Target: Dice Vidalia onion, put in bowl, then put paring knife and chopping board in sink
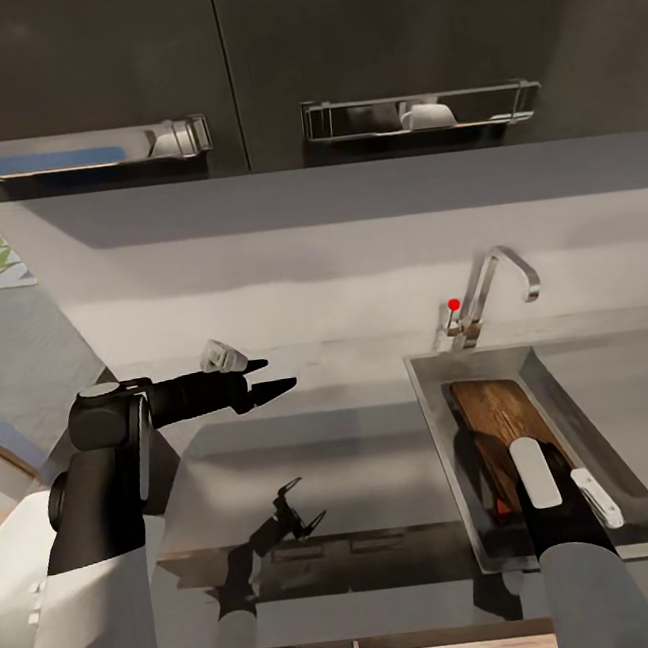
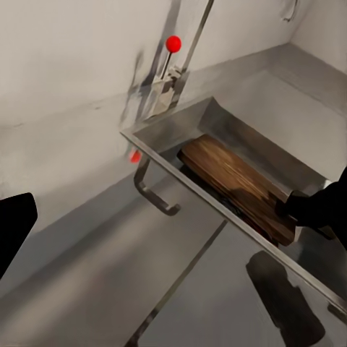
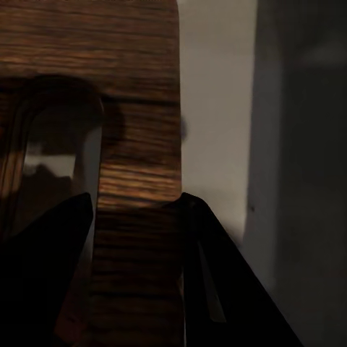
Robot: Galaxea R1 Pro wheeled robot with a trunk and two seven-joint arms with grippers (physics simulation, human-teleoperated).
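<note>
The brown wooden chopping board (image 1: pixel 497 413) leans inside the grey steel sink (image 1: pixel 576 416), its slot handle toward me. My right gripper (image 3: pixel 137 206) is shut on the board (image 3: pixel 137 108), on the strip beside the slot; in the head view it (image 1: pixel 504 490) reaches down into the basin. A red speck (image 1: pixel 502 507) beside the board may be the paring knife's handle; I cannot tell. My left gripper (image 1: pixel 274 373) hovers open and empty above the countertop (image 1: pixel 330 464), left of the sink. Its wrist view looks at the board (image 2: pixel 231 181) in the sink (image 2: pixel 166 148). Onion and bowl are out of view.
The curved chrome tap (image 1: pixel 496 289) with its red knob (image 1: pixel 454 303) stands behind the sink. Dark wall cabinets with chrome handles (image 1: pixel 83 148) hang overhead. The grey back wall (image 1: pixel 307 265) closes off the counter. The right drainboard (image 1: pixel 632 379) runs past the basin.
</note>
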